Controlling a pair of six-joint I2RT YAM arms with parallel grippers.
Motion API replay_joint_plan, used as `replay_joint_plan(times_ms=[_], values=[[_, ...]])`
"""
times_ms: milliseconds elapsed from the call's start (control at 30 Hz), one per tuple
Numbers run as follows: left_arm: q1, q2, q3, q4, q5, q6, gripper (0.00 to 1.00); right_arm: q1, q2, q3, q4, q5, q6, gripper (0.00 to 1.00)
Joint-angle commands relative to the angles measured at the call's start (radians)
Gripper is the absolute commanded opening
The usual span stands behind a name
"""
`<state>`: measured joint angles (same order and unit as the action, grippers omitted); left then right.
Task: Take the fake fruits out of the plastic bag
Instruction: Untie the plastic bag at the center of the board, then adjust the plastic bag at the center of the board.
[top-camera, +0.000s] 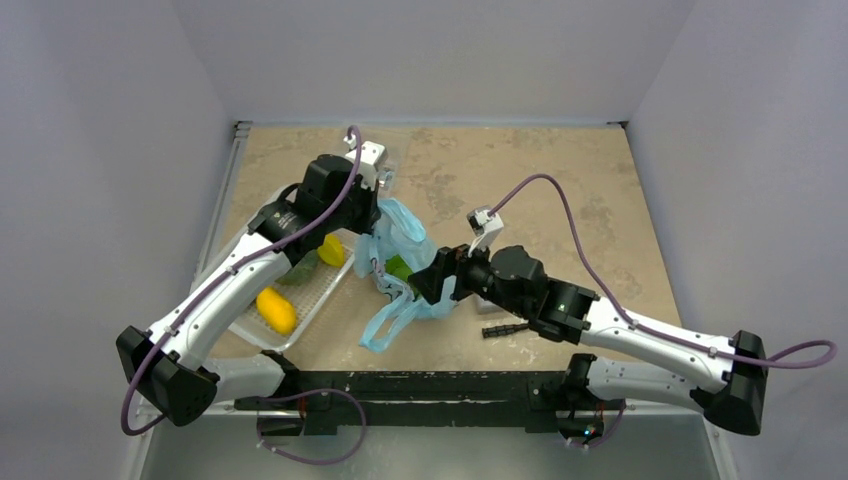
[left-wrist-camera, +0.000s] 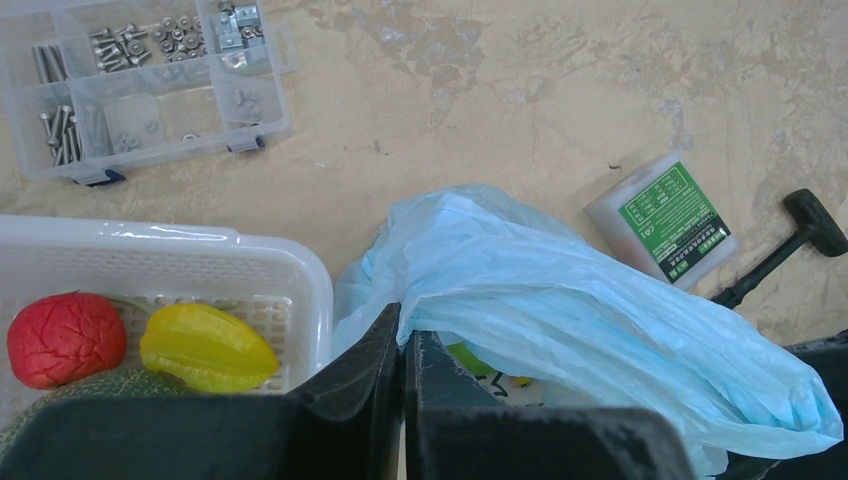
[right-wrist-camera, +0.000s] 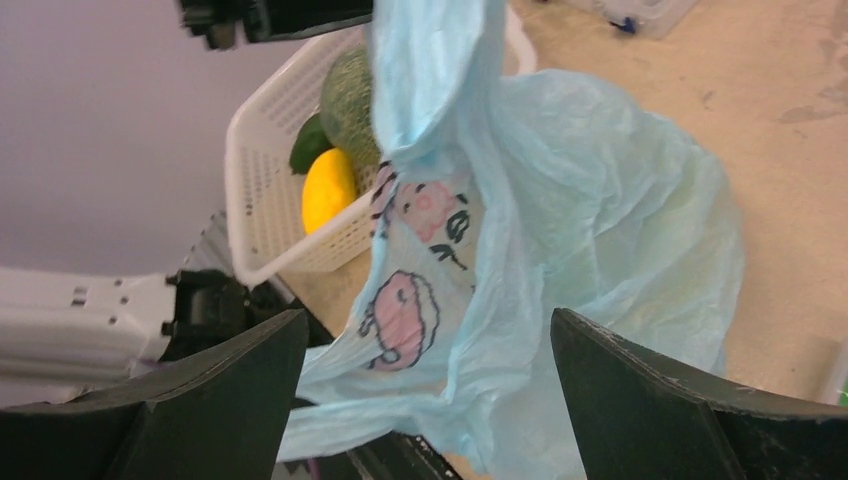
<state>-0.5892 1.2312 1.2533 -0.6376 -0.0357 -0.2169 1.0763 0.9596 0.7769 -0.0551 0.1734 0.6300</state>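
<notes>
The bag (top-camera: 392, 232) hangs just beside the basket (left-wrist-camera: 300, 290), its top pinched in the clenched left gripper (left-wrist-camera: 403, 345). The right gripper (right-wrist-camera: 425, 335) gapes wide around the printed side, holding nothing. The film is thin, limp and slippery, so reach through the mouth for the fruit (top-camera: 398, 267), probably 1 green one, light and hard. The basket wall and a black tool (left-wrist-camera: 790, 235) crowd the sides.

Over 1 table (top-camera: 560, 180), 2 robot arms (top-camera: 240, 270) flank 1 light-blue plastic bag (left-wrist-camera: 560, 310), 1 white basket (left-wrist-camera: 200, 248), 1 clear compartment box (left-wrist-camera: 140, 80), 1 green-labelled box (left-wrist-camera: 665, 220) and 1 black tool (left-wrist-camera: 790, 240). At least 5 fake fruits (top-camera: 277, 310) show: 1 red fruit (left-wrist-camera: 65, 338), 2 yellow, 2 green.
</notes>
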Motion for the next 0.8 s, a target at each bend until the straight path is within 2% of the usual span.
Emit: replay_joint_plan(times_ms=[0,100,267,333,400,433,500,533,633,767], values=[[0.005,-0.033,0.018,0.046,0.017,0.002,0.0,0.001,0.057,0.029,0.047,0.186,0.091,0.93],[0.004,-0.032,0.019,0.045,0.029,0.002,0.0,-0.003,0.118,0.042,0.083,0.227,0.08,0.88],[0.004,-0.035,0.02,0.044,0.031,-0.001,0.0,-0.008,0.277,0.117,0.114,0.181,-0.004,0.84],[0.005,-0.032,0.018,0.045,0.031,-0.004,0.0,-0.009,0.352,0.159,0.091,0.206,-0.004,0.69],[0.003,-0.028,0.021,0.041,0.062,-0.008,0.0,-0.009,0.393,0.179,0.084,0.218,0.006,0.42],[0.001,-0.025,0.026,0.033,0.064,-0.011,0.06,-0.008,0.403,0.179,0.093,0.216,0.011,0.31],[-0.025,-0.026,0.025,0.023,0.012,-0.003,0.36,-0.008,0.408,0.173,0.118,0.204,0.024,0.13],[-0.053,-0.027,0.028,0.008,-0.047,0.003,0.53,-0.009,0.405,0.169,0.131,0.189,0.028,0.08],[-0.092,-0.052,0.038,-0.072,-0.11,-0.041,0.74,-0.009,0.397,0.158,0.147,0.163,0.035,0.0],[-0.09,-0.18,-0.039,-0.148,-0.157,-0.206,0.92,-0.008,0.389,0.136,0.172,0.143,0.039,0.0]])
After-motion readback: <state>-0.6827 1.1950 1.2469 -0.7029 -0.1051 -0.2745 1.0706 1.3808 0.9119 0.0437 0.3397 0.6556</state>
